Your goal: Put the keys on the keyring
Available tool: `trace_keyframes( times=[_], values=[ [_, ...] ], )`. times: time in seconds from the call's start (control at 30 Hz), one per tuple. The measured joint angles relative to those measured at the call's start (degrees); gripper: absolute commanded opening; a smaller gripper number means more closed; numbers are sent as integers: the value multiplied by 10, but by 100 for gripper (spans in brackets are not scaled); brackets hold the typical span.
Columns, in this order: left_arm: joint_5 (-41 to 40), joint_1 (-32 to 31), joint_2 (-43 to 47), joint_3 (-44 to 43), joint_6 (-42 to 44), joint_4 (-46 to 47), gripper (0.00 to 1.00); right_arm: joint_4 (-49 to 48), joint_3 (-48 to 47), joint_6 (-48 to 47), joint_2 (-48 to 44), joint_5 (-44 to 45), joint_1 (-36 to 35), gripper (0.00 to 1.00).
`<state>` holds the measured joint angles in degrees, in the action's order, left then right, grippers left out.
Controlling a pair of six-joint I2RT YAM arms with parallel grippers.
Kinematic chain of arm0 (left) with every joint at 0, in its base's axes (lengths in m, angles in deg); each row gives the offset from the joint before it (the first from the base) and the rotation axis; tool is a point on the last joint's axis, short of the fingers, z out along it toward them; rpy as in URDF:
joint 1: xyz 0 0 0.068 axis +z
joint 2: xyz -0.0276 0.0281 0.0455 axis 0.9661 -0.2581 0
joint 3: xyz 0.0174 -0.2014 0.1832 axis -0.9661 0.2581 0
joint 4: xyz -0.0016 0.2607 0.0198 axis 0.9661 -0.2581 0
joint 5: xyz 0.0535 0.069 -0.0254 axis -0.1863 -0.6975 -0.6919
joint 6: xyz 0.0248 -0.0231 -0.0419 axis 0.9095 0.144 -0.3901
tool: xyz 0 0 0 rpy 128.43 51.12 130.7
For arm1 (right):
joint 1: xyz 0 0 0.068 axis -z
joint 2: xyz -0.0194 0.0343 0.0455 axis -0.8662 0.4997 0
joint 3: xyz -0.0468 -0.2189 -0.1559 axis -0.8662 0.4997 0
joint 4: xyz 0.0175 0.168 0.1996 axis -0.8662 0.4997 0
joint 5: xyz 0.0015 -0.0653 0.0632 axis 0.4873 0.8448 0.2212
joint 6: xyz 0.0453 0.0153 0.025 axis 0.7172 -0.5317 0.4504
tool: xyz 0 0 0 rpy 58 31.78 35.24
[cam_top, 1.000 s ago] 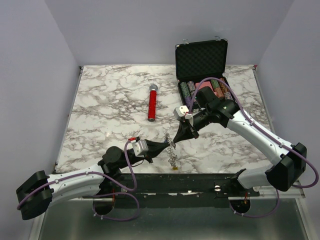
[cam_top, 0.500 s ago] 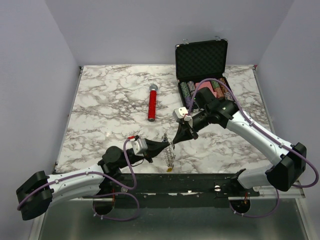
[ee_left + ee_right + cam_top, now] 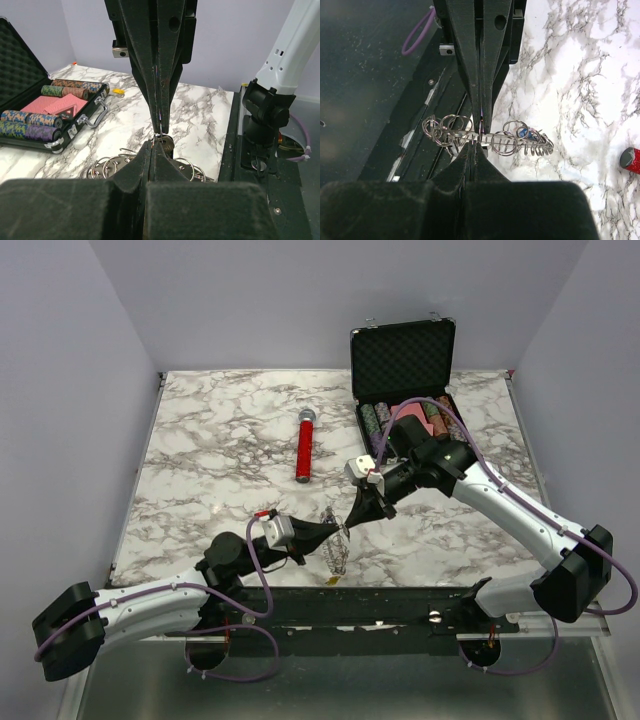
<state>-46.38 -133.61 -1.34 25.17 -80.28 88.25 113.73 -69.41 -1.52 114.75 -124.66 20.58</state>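
The keyring [image 3: 335,546], a thin metal strip strung with several small rings, hangs off the table between my two grippers, its yellow tag [image 3: 329,580] dangling near the front edge. My left gripper [image 3: 343,532] comes in from the left and is shut on it. My right gripper [image 3: 351,524] reaches down from the right, shut on the same spot tip to tip. In the right wrist view the keyring [image 3: 505,137] stretches sideways across both tips, with a blue key head [image 3: 522,132] among the rings. A dark round key head [image 3: 166,144] sits by the tips in the left wrist view.
A red-handled microphone [image 3: 304,445] lies mid-table. An open black case [image 3: 404,360] holding poker chips and cards stands at the back right. The table's dark front rail [image 3: 400,602] runs just below the hanging tag.
Both gripper tips have stayed in place. The yellow tag has swung left along the front edge.
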Motion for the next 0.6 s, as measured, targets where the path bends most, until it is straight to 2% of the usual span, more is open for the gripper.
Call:
trace_keyframes(
  times=[0.6],
  values=[
    [0,4,32,0,-2,-14,0,-1,0,25,0,0,4,0]
  ],
)
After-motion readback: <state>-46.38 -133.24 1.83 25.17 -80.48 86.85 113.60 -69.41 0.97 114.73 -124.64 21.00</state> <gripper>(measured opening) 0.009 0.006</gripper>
